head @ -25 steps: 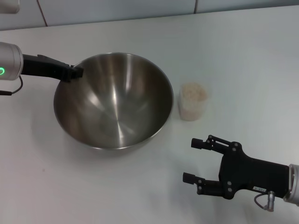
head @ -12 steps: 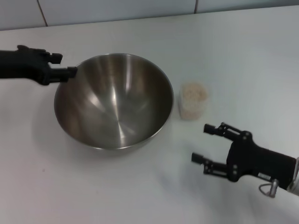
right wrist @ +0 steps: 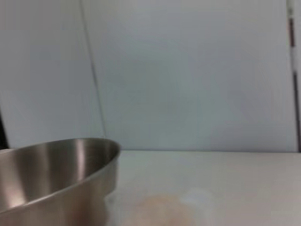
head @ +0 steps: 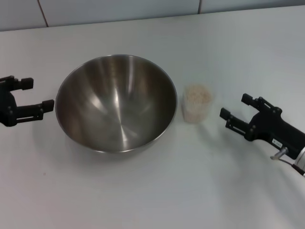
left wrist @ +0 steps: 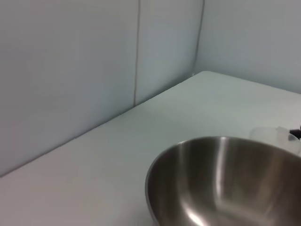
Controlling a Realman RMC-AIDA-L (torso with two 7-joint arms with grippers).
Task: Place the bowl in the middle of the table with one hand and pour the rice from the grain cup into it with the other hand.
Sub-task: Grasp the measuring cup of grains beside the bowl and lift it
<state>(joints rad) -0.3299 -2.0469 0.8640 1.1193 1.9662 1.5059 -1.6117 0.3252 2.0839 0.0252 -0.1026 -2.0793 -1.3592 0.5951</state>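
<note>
Two open, empty end effectors, left [head: 35,96] and right [head: 233,107], flank shiny round steel bowl [head: 116,101].

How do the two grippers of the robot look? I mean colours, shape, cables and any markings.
Both are matte black with two thin, bar-like fingers. The left gripper shows only its black fingers and part of its body at the picture's edge. The right gripper has a blocky black body with a small white label, a silver ring and a thin cable loop behind it.
</note>
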